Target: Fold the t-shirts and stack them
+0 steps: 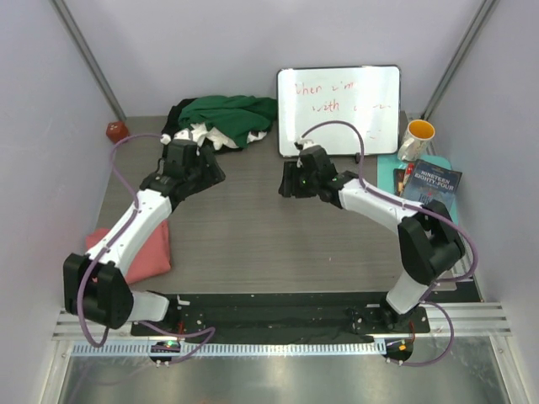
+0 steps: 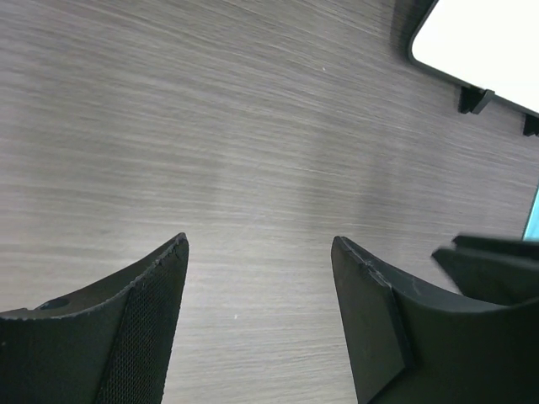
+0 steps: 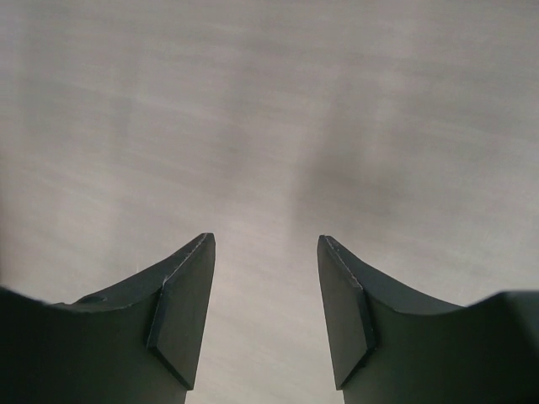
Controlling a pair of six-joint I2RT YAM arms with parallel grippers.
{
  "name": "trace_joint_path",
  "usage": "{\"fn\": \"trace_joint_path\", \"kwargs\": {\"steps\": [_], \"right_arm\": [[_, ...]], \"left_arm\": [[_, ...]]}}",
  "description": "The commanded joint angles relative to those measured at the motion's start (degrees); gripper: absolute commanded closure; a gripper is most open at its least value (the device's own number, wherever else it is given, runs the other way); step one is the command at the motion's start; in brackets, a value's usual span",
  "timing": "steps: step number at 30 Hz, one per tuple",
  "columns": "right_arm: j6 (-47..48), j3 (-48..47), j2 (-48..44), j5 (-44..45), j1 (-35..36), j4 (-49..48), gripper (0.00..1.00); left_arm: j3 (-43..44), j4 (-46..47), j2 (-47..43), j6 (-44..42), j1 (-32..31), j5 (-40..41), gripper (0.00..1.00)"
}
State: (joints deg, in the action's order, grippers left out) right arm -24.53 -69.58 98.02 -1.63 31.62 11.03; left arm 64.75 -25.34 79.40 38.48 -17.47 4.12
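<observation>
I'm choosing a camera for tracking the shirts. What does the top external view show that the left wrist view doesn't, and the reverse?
Only top external: the heap of dark green, white and black cloth t-shirts, the salmon pink t-shirt and the orange mug. Only left wrist: the left gripper close up, open, nothing between its fingers. Both: the grey wood-grain table and the white whiteboard.

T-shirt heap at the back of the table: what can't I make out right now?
Dark green, white and black cloth heap: top view only; the left arm overlaps its near edge, so garment count and layering are unclear.
Salmon pink t-shirt: the left arm crosses it, hiding its fold.
Red writing on the white whiteboard: too small to read.
Right wrist view: blurred, shows only tabletop.
</observation>
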Motion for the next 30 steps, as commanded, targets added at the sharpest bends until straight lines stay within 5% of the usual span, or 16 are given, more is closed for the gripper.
{"fn": "trace_joint_path", "kwargs": {"steps": [1,13,25,30], "right_arm": [[-2.7,8.0,-7.7,0.9,2.0,-0.6,0.42],[-1.8,6.5,1.0,9.0,4.9,1.1,0.43],[-4.6,8.7,5.9,8.6,9.2,-1.5,0.43],[-1.2,2.4,6.3,11.3,10.1,2.1,0.41]], "left_arm": [[-4.6,-0.4,-7.8,0.7,0.2,3.3,0.3],[-11.6,-0.8,-17.4,1.4,0.2,1.2,0.3],[-13.0,-2.8,-15.3,2.1,0.3,1.9,0.3],[-13.2,-2.5,-15.5,1.7,0.2,3.4,0.3]]}}
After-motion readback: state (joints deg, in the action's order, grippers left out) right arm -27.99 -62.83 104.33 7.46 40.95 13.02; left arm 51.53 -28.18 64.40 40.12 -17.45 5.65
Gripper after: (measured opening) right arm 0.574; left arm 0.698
